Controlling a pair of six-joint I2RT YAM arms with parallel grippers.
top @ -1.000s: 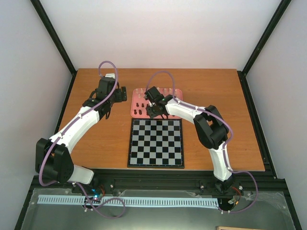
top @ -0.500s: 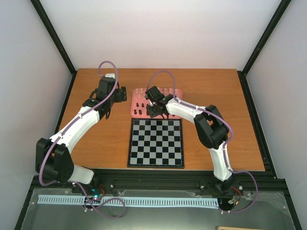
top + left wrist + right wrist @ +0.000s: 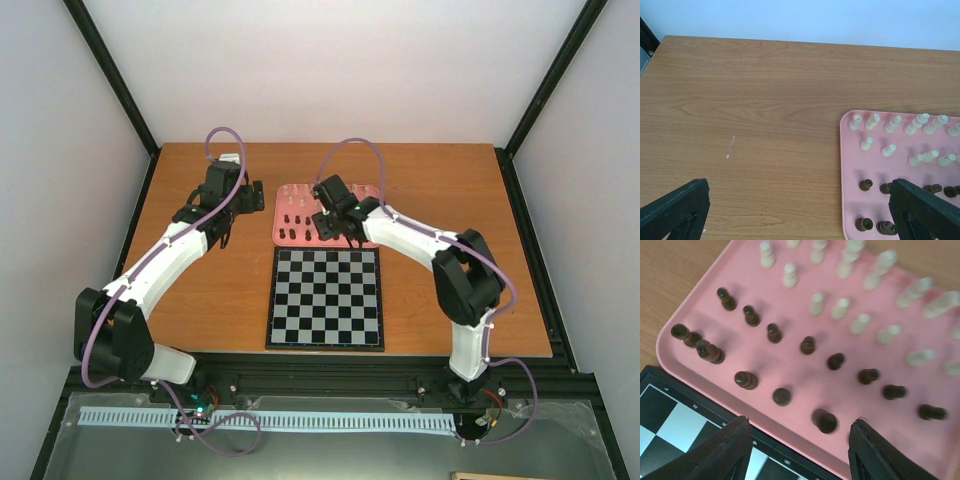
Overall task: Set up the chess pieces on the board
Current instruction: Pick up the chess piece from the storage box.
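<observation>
Now, a fresh reach over the tray (image 3: pixel 700 310).
Left tool (image 3: pixel 800 210) idles spread above the counter (image 3: pixel 765 100); right tool (image 3: pixel 800 440) has slid along the tray and widened, pinching nothing. Pieces (image 3: pixel 807 345) all stand there, board (image 3: pixel 325 300) bare, so likely a pick coming.

Left hand (image 3: pixel 800 216), right hand (image 3: pixel 801 450), both spread

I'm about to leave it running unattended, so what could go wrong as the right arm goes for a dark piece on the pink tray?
1. The right gripper hangs open over a dark piece whose neighbour stands close; coming down, it could topple that one.
2. The tray has its rim close beside the board; a piece carried low might clip it.
3. The right wrist view is blurred, so the aim may be off.
</observation>
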